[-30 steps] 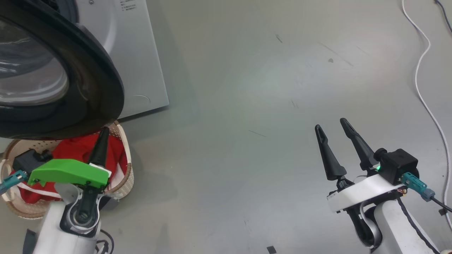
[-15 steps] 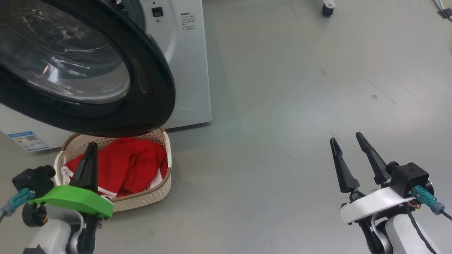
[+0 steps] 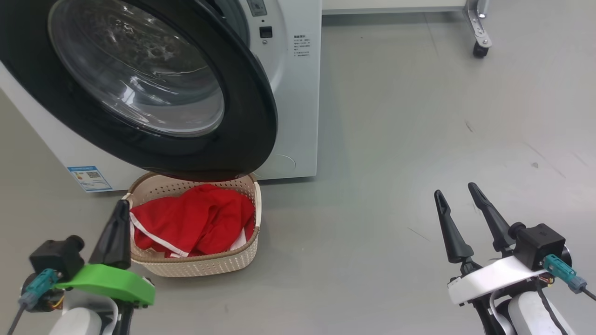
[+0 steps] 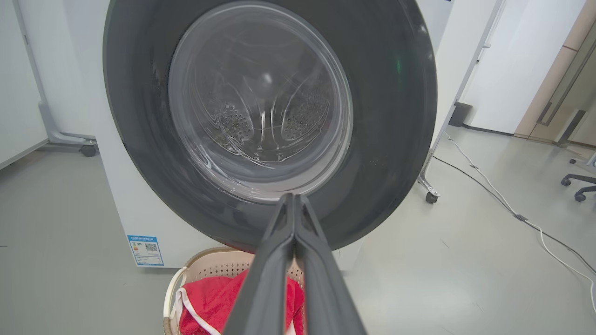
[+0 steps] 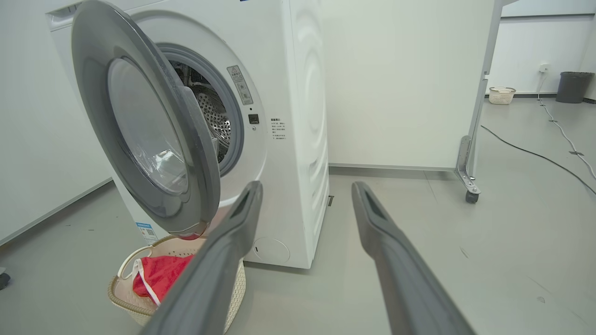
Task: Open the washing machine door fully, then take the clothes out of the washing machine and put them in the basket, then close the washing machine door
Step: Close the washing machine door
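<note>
1. A small blue label [image 3: 90, 178] with a code square sits low on the front of the big white front-loading washing machine [image 3: 298, 116], beside the basket. Its print is too small to read. A block of small black print [image 3: 302, 44] beside the port and a pale warning sticker [image 5: 240, 83] on the port's surround are equally illegible.
2. The large round door [image 3: 139, 79], with a glossy black rim and bulging clear glass, stands swung out at an angle from the machine's front.
3. The right wrist view looks past the door's free edge to the grey rubber ring and the perforated steel drum [image 5: 209, 111]. The left wrist view faces the door square-on, so the drum shows through the glass, blurred by reflections.
4. A small cream perforated plastic basket [image 3: 195, 267] with a brown woven-look rim stands on the floor just in front of the machine, under the door's lower edge, which hides its far rim in the head view. Bright red clothes [image 3: 195, 223] with white trim lie heaped inside it.
5. The left gripper [image 3: 122, 209] hangs in front of the machine, just beside the basket's handle, its jaws pressed together on nothing.
6. The right gripper [image 3: 454, 188] hangs over bare grey floor, well to the side of the machine, its jaws wide and empty.
7. The head view cuts off the machine's top.
</note>
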You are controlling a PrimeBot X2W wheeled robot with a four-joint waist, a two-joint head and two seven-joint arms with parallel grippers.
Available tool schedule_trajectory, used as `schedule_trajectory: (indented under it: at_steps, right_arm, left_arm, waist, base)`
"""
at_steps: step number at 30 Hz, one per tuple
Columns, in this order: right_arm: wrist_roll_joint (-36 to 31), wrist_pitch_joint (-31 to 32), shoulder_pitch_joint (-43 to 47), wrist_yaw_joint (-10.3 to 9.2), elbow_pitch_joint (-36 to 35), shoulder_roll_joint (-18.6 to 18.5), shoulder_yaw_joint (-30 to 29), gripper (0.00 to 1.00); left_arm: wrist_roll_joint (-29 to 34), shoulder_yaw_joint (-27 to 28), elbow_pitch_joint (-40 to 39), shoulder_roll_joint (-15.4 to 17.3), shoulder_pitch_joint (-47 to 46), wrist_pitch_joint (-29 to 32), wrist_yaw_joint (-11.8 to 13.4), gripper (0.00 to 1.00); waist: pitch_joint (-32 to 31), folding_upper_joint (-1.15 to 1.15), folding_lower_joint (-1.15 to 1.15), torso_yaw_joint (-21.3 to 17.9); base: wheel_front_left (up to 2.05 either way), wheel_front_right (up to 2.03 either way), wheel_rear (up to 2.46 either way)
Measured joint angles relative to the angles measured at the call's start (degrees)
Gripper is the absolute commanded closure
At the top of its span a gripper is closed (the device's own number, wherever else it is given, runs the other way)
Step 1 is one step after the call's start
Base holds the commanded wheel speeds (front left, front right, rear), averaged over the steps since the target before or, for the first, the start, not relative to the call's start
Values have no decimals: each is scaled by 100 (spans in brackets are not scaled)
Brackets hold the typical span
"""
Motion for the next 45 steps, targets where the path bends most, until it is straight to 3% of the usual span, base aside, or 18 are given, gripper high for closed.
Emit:
schedule_trajectory:
  at_steps: [2, 3, 5, 6, 25, 45]
  right_arm:
    - [-5, 0, 47, 0, -3, 13, -1, 0]
    - [-9, 0, 57, 0, -5, 26, 0, 0]
    - [-23, 0, 60, 0, -10, 52, 36, 0]
    - [-32, 0, 63, 0, -12, 64, 44, 0]
    - [-34, 0, 123, 0, -49, 125, 92, 0]
    - [-40, 0, 143, 0, -52, 125, 121, 0]
  left_arm:
    - [104, 211, -189, -74, 69, 4, 83, 100]
    - [163, 311, -288, -112, 81, 4, 126, 87]
    - [321, 391, -443, -130, 131, 4, 197, 22]
    - [417, 380, -482, -135, 186, 4, 203, 0]
    - [1134, 479, -975, -554, 787, 5, 299, 0]
    - [1538, 577, -1103, -755, 1025, 5, 238, 0]
  waist:
    - [-28, 0, 0, 56]
    - [-40, 0, 0, 81]
    - [-60, 0, 0, 116]
    - [-66, 0, 0, 126]
    - [-32, 0, 0, 157]
    - [-32, 0, 0, 158]
  base:
    - [0, 0, 0]
    - [0, 0, 0]
    - [0, 0, 0]
    - [0, 0, 0]
    - [0, 0, 0]
    - [0, 0, 0]
